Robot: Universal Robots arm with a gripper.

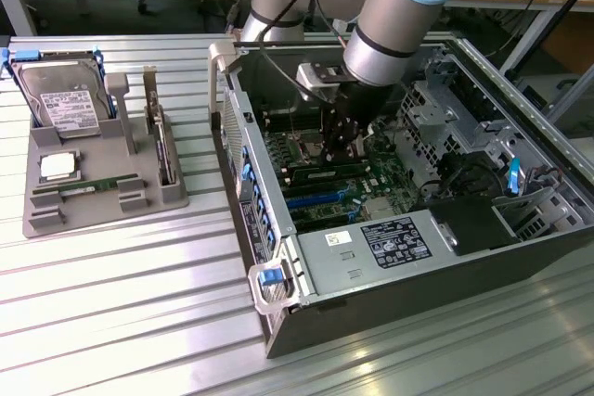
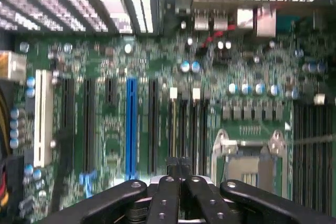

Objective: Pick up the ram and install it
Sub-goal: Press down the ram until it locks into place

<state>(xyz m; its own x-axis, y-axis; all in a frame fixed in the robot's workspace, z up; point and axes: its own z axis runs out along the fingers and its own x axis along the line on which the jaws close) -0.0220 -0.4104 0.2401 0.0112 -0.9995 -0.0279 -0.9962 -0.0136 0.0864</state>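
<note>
The ram (image 1: 327,176) lies as a long dark strip across the motherboard (image 1: 320,194) inside the open computer case (image 1: 390,257), directly under the pincer (image 1: 341,150). Whether the stick is fully seated in its slot cannot be made out; the pincer and the arm (image 1: 390,16) cover its upper edge. The pincer is closed, its fingertips (image 2: 180,165) pressed together just above the board in the wrist view, and it appears to rest on or just above the ram; contact cannot be confirmed.

Beside the ram run blue slots (image 1: 311,199). In the wrist view, a blue slot (image 2: 130,127), a white slot (image 2: 43,119) and the metal processor socket (image 2: 247,156) are visible.

On the table (image 1: 121,303), at the exterior view's left, a grey holder tray (image 1: 102,187) carries a hard drive (image 1: 63,99), a square silver chip (image 1: 58,166) and a second thin green stick (image 1: 93,187). The tray stands well apart from the pincer.
</note>
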